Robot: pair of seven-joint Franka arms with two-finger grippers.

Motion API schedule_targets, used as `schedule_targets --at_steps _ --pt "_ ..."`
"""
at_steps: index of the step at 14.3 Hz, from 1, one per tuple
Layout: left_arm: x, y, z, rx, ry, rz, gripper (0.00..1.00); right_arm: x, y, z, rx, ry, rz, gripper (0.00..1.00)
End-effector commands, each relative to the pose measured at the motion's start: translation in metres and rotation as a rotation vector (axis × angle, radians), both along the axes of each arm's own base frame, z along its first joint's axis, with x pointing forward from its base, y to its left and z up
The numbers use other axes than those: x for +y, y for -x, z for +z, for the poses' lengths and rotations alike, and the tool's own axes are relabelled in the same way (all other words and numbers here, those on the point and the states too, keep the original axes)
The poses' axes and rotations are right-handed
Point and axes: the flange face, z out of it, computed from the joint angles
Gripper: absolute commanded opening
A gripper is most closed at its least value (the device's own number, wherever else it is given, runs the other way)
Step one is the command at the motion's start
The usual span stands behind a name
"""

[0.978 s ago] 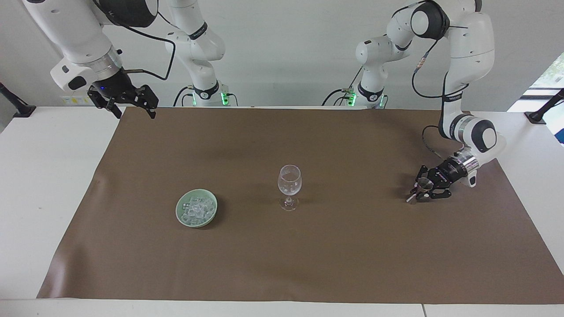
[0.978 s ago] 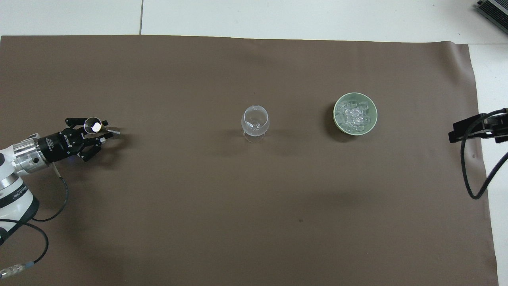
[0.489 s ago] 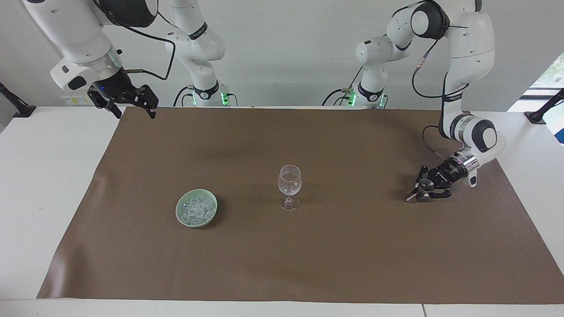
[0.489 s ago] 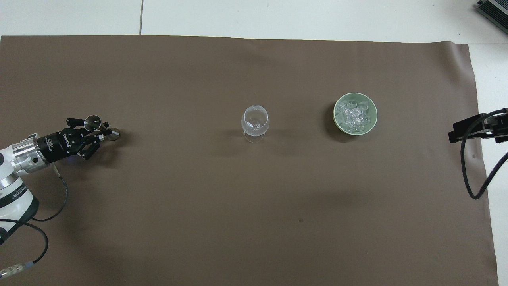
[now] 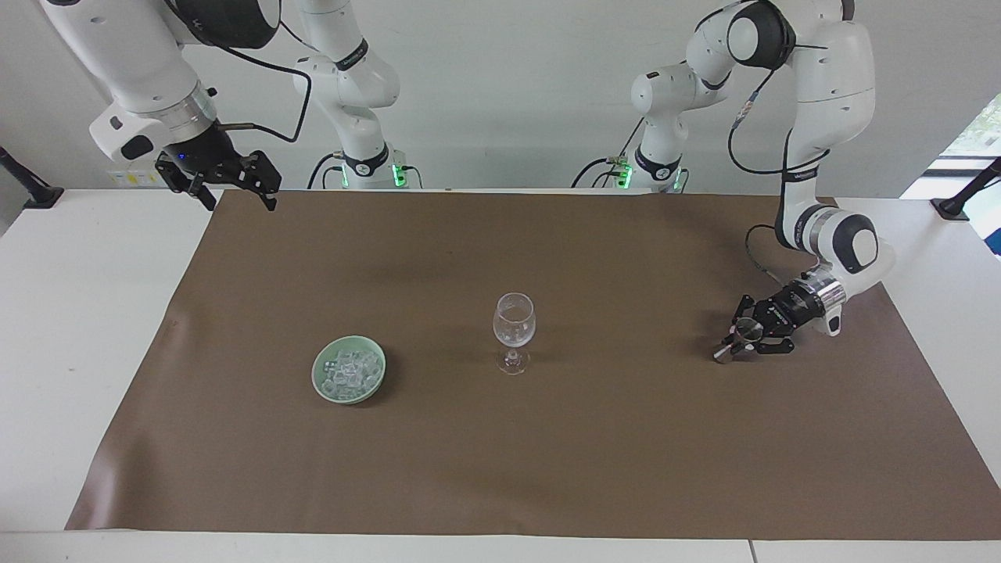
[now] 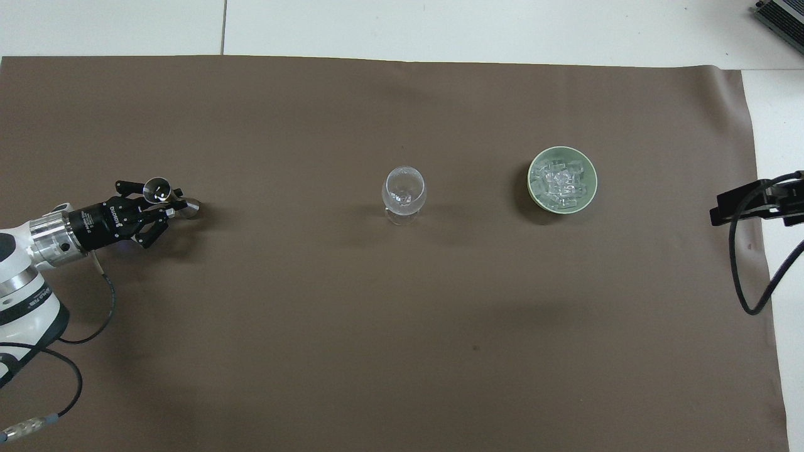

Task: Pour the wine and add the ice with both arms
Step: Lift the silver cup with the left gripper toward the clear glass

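Observation:
A clear stemmed glass [image 5: 514, 320] [image 6: 404, 190] stands upright at the middle of the brown mat. The ice [image 5: 349, 371] [image 6: 561, 181] lies heaped in a pale green bowl [image 5: 322, 381] [image 6: 534, 188] beside the glass, toward the right arm's end. My left gripper [image 5: 737, 341] [image 6: 168, 202] hangs low over the mat at the left arm's end, shut on a small metal jigger [image 5: 722, 353] [image 6: 157, 188] that leans away from the glass. My right gripper [image 5: 241, 203] waits open and empty above the mat's right edge. The wine is out of view.
The brown mat [image 5: 594, 469] [image 6: 314, 351] covers most of the white table [image 5: 86, 328]. A black cable [image 6: 750, 276] hangs from the right arm at the table's edge. Bare mat lies between the jigger and the glass.
My left gripper has shifted a little toward the glass with the jigger, which now sits slightly higher. The right arm, glass and bowl have not moved.

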Motion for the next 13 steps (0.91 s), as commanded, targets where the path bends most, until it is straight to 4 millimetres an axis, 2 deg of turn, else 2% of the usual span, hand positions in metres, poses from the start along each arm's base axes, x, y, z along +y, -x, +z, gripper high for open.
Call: schedule_targets --at_steps 1,4,7,13 --pt "-0.022 -0.018 0.023 -0.001 0.037 -0.012 0.00 0.000 0.003 0.002 -0.006 -0.025 0.015 1.00" --pt "-0.052 -0.036 0.047 0.003 0.040 0.015 0.00 0.000 0.003 0.002 -0.006 -0.025 0.015 1.00" --pt "-0.099 -0.051 0.074 0.036 0.000 0.074 0.00 0.000 0.003 0.003 -0.007 -0.024 0.015 1.00" --pt "-0.165 -0.060 0.098 0.045 0.010 0.157 0.00 0.000 0.003 0.002 -0.006 -0.025 0.015 1.00"
